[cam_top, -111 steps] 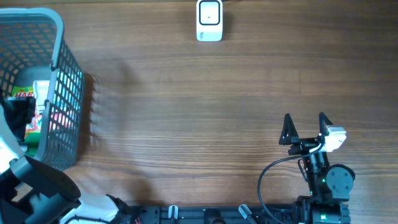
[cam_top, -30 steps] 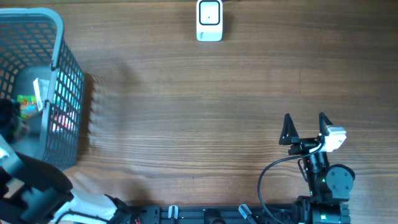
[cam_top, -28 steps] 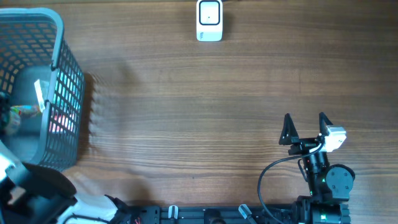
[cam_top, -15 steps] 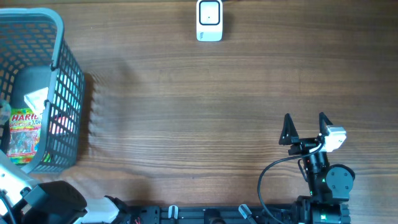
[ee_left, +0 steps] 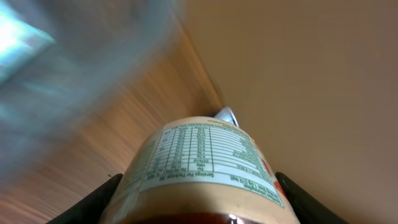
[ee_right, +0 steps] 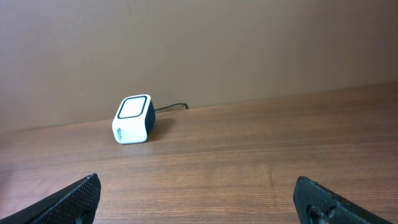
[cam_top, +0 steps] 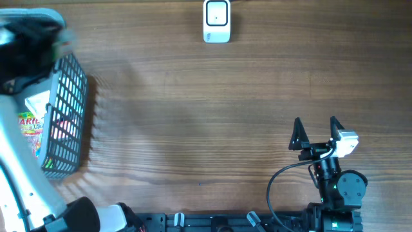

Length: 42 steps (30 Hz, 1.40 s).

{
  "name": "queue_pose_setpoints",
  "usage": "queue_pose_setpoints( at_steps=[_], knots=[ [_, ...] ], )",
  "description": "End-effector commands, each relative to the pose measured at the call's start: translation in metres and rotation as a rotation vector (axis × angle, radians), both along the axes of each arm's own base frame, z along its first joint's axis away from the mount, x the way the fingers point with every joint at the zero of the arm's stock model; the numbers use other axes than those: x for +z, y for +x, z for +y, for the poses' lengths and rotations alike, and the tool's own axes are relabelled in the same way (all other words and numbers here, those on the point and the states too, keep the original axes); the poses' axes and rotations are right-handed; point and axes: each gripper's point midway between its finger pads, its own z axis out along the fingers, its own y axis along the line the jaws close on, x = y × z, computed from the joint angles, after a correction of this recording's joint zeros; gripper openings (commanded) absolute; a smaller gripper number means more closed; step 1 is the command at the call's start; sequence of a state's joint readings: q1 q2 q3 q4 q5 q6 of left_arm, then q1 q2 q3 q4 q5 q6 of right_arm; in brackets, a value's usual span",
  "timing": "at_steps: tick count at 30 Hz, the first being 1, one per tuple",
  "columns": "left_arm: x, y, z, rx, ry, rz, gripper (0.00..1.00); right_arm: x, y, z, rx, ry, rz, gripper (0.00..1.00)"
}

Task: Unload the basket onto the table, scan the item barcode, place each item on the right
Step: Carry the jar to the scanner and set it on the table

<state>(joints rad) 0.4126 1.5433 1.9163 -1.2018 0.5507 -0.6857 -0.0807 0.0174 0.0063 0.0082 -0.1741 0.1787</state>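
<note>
1. At the left edge of the tabletop stands the mesh basket (cam_top: 71,109), with a bright sweets bag (cam_top: 29,125) lying inside it. That bag is not in play at this moment.
2. The left gripper (ee_left: 199,196) is clenched on a jar (ee_left: 205,155), one finger on each side of its round body. The wrist view shows a pale label with a nutrition table, but no barcode can be made out there.
3. Overhead, the left arm is a dark blur above the basket's far corner. The jar itself cannot be picked out in that view, though it appears to be lifted clear of the basket. Picking the item looks done.
4. The scanner (cam_top: 217,20) sits at the middle of the far edge, well apart from the basket, with bare wood between. The carry across and the presenting of the barcode to its face are left, and the jar may need turning first.
5. Near the right end of the near edge, the right gripper (cam_top: 315,125) rests with jaws spread wide and nothing between them.
</note>
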Motion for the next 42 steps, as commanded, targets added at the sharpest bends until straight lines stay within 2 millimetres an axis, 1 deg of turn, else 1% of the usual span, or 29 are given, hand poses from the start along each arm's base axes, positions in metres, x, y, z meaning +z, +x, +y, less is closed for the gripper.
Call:
queue_pose_setpoints(
  at_steps=[1, 4, 5, 7, 8, 9, 11, 12, 13, 14, 15, 18, 19, 20, 23, 24, 25, 27, 30, 32, 34, 36, 37, 38, 39, 40, 42],
  knots=[
    [0.012, 0.007, -0.091, -0.253, 0.048, -0.048, 0.59, 0.001, 0.000, -0.002, -0.012, 0.007, -0.006, 1.00],
    [-0.007, 0.011, -0.137, -0.339, 0.133, 0.001, 0.59, 0.001, 0.000, -0.002, -0.012, 0.007, -0.006, 1.00],
    [-0.017, 0.012, -0.160, -0.386, 0.165, 0.025, 0.59, 0.001, 0.000, -0.002, -0.012, 0.006, -0.006, 1.00],
    [-0.033, 0.013, -0.188, -0.442, 0.214, 0.061, 0.59, 0.001, 0.000, -0.002, -0.012, 0.007, -0.006, 1.00],
    [-0.046, 0.013, -0.204, -0.472, 0.253, 0.088, 0.59, 0.001, 0.000, -0.002, -0.012, 0.006, -0.006, 1.00],
    [-0.057, 0.014, -0.217, -0.496, 0.279, 0.112, 0.59, 0.001, 0.000, -0.002, -0.012, 0.007, -0.006, 1.00],
    [-0.085, 0.015, -0.245, -0.554, 0.328, 0.169, 0.59, 0.001, 0.000, -0.002, -0.012, 0.007, -0.006, 1.00],
    [-0.105, 0.016, -0.260, -0.584, 0.361, 0.209, 0.59, 0.001, 0.000, -0.002, -0.012, 0.007, -0.006, 1.00],
    [-0.123, 0.016, -0.270, -0.606, 0.392, 0.245, 0.59, 0.001, 0.000, -0.002, -0.012, 0.007, -0.006, 1.00],
    [-0.143, 0.017, -0.280, -0.628, 0.417, 0.284, 0.59, 0.001, 0.000, -0.002, -0.012, 0.007, -0.006, 1.00],
    [-0.155, 0.018, -0.286, -0.641, 0.431, 0.307, 0.59, 0.001, 0.000, -0.002, -0.012, 0.006, -0.006, 1.00],
    [-0.211, 0.018, -0.308, -0.696, 0.474, 0.415, 0.60, 0.001, 0.000, -0.002, -0.012, 0.006, -0.006, 1.00],
    [-0.236, 0.017, -0.317, -0.714, 0.483, 0.460, 0.60, 0.001, 0.000, -0.002, -0.012, 0.007, -0.006, 1.00],
    [-0.257, 0.015, -0.323, -0.706, 0.482, 0.506, 0.60, 0.001, 0.000, -0.002, -0.012, 0.007, -0.006, 1.00],
    [-0.300, 0.011, -0.336, -0.663, 0.469, 0.596, 0.59, 0.001, 0.000, -0.002, -0.012, 0.007, -0.006, 1.00],
    [-0.313, 0.009, -0.341, -0.651, 0.468, 0.615, 0.59, 0.001, 0.000, -0.002, -0.012, 0.007, -0.006, 1.00],
    [-0.321, 0.007, -0.344, -0.645, 0.474, 0.626, 0.59, 0.001, 0.000, -0.002, -0.012, 0.007, -0.006, 1.00],
    [-0.335, 0.004, -0.352, -0.654, 0.512, 0.625, 0.60, 0.001, 0.000, -0.002, -0.012, 0.006, -0.006, 1.00],
    [-0.344, -0.005, -0.362, -0.676, 0.573, 0.620, 0.60, 0.001, 0.000, -0.002, -0.012, 0.006, -0.006, 1.00],
    [-0.346, -0.015, -0.372, -0.696, 0.642, 0.596, 0.61, 0.001, 0.000, -0.002, -0.012, 0.007, -0.006, 1.00],
    [-0.345, -0.019, -0.378, -0.702, 0.701, 0.567, 0.67, 0.001, 0.000, -0.002, -0.012, 0.007, -0.006, 1.00],
    [-0.343, -0.025, -0.379, -0.708, 0.739, 0.562, 0.72, 0.001, 0.000, -0.002, -0.012, 0.007, -0.006, 1.00],
    [-0.338, -0.028, -0.376, -0.709, 0.771, 0.560, 0.93, 0.001, 0.000, -0.002, -0.012, 0.006, -0.006, 1.00],
    [-0.332, -0.028, -0.371, -0.700, 0.797, 0.558, 0.98, 0.001, 0.000, -0.002, -0.012, 0.007, -0.006, 1.00],
    [-0.322, -0.027, -0.367, -0.688, 0.820, 0.545, 1.00, 0.001, 0.000, -0.002, -0.012, 0.007, -0.006, 1.00],
    [-0.308, -0.026, -0.364, -0.678, 0.828, 0.522, 1.00, 0.001, 0.000, -0.002, -0.012, 0.006, -0.006, 1.00],
    [-0.284, -0.022, -0.363, -0.687, 0.821, 0.468, 1.00, 0.001, 0.000, -0.002, -0.012, 0.007, -0.006, 1.00]
  ],
)
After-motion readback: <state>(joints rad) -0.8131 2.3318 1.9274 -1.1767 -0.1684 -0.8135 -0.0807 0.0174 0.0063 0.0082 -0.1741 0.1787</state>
